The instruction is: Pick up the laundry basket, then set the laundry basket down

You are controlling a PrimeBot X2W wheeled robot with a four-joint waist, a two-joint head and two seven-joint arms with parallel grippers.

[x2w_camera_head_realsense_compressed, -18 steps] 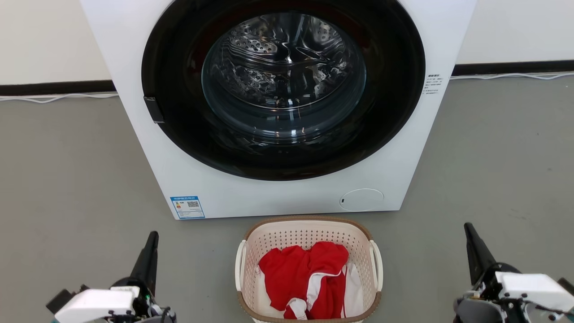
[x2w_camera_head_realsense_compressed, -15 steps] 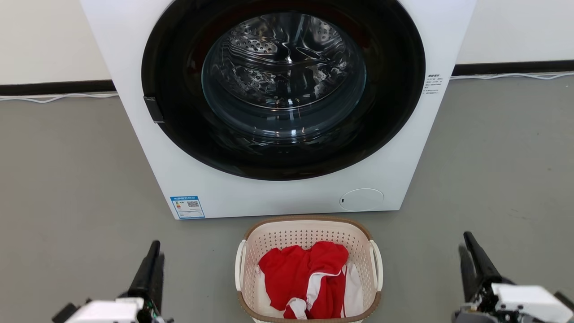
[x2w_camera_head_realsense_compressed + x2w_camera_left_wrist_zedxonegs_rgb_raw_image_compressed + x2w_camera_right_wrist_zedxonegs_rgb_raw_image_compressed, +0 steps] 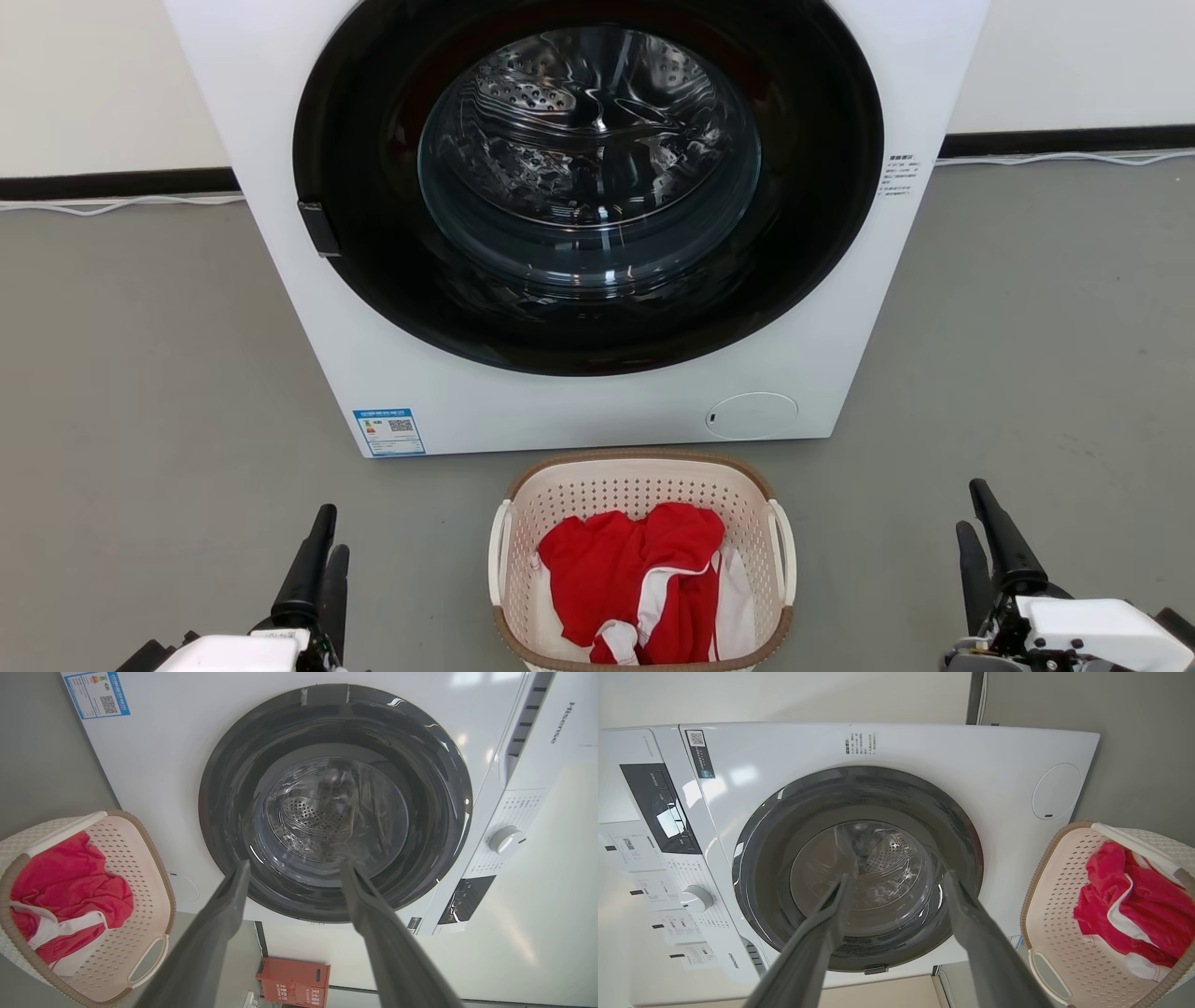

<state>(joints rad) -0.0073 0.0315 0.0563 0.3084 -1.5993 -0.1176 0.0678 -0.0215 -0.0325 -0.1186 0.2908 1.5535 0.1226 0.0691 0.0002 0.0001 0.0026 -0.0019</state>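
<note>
Both arms are held low on either side of the laundry basket (image 3: 644, 458), forearms pointing forward so the dark fingers aim up at the front-loading washing machine (image 3: 308, 308). The left tool (image 3: 332, 534) is at the lower left of the head view, well apart from the basket. Its fingers are spread with nothing between them (the left wrist view (image 3: 295, 864) shows the gap plainly). The right tool (image 3: 970, 509) mirrors it at the lower right, its fingers likewise apart and empty (image 3: 897, 876).

The basket stands upright on the grey floor (image 3: 140, 373) just in front of the washer, midway between the tools, mouth up. Its white loop handles face left and right, one toward each tool. Its near end is cut off by the picture's edge, so I cannot tell its long axis. A red-and-white garment (image 3: 635, 569) lies crumpled inside.
</note>
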